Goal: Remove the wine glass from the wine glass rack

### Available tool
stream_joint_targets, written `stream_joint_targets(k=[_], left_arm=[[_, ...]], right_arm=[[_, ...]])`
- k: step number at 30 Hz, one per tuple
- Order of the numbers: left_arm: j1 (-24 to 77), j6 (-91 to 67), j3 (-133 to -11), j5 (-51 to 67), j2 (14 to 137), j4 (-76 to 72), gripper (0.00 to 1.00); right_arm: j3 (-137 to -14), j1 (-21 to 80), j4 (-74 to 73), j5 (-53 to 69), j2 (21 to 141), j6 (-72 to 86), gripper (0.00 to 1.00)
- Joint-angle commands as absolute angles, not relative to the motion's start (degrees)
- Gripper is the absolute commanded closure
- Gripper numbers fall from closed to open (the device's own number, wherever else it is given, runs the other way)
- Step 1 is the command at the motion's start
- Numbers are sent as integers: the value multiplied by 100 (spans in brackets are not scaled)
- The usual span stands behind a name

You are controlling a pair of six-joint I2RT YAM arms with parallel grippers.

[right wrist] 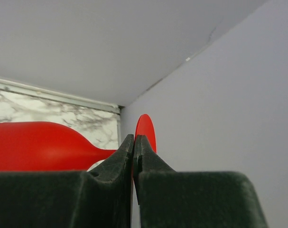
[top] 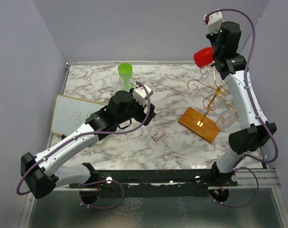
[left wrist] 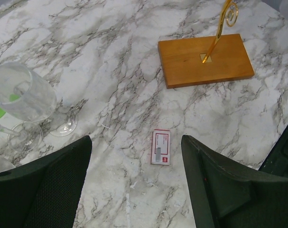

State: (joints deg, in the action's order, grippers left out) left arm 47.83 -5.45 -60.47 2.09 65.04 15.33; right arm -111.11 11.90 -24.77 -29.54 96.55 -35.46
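My right gripper (right wrist: 134, 142) is shut on a red wine glass (right wrist: 34, 145), pinching the edge of the round foot (right wrist: 146, 130). In the top view that glass (top: 203, 56) hangs high near the back right corner, above and behind the gold wire wine glass rack (top: 212, 92). The rack's wooden base (top: 199, 124) lies on the marble. Another clear glass (top: 225, 118) sits just right of the rack. My left gripper (left wrist: 136, 152) is open above the marble with nothing between its fingers; the rack base (left wrist: 205, 59) lies ahead of it.
A small red-and-white card (left wrist: 161, 147) lies under the left gripper. A clear wine glass (left wrist: 23, 97) stands at its left, by a green glass (top: 125, 73). A whiteboard (top: 75, 114) lies at the table's left edge. Walls close the back and right.
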Motion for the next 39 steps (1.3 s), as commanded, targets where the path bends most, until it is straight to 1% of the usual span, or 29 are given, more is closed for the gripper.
stream_joint_targets(k=[1, 5, 10, 13, 18, 21, 24, 26, 31, 34, 37, 39], left_arm=[[4562, -592, -6005, 217, 6469, 1320, 22], [4337, -750, -6014, 350, 6469, 1247, 22], [4184, -1192, -6103, 495, 6352, 1082, 22], [4158, -1582, -6134, 521, 6213, 960, 22], [4012, -2430, -6326, 107, 5986, 1075, 22], [3619, -3078, -6364, 131, 5795, 1071, 18], [3123, -3753, -6363, 676, 5719, 863, 17], [2879, -4254, -6372, 1382, 5790, 567, 16], [2633, -5553, -6221, 2504, 6082, -571, 18], [2628, -5814, -6193, 2634, 6169, -917, 18], [2635, -5813, -6213, 2524, 6179, -914, 18], [2629, -5835, -6230, 2498, 6224, -916, 20]], right_arm=[[-11654, 1229, -2740, -1858, 9769, -2697, 99], [-11861, 1263, -2866, -1175, 9769, -2017, 99], [-11743, 1266, -2855, -347, 9579, -1146, 99], [-11516, 1261, -2761, 201, 9399, -640, 99], [-10951, 1258, -2421, 1005, 9015, 101, 99], [-10615, 1258, -2133, 1430, 8786, 450, 99], [-10357, 1257, -1897, 1825, 8580, 814, 99], [-10165, 1257, -1678, 2167, 8451, 1109, 99], [-9622, 1257, -1030, 2969, 8202, 1903, 99], [-9297, 1257, -638, 3335, 8099, 2267, 99], [-8993, 1257, -362, 3606, 7995, 2533, 99], [-8732, 1255, -76, 3774, 7903, 2761, 99]])
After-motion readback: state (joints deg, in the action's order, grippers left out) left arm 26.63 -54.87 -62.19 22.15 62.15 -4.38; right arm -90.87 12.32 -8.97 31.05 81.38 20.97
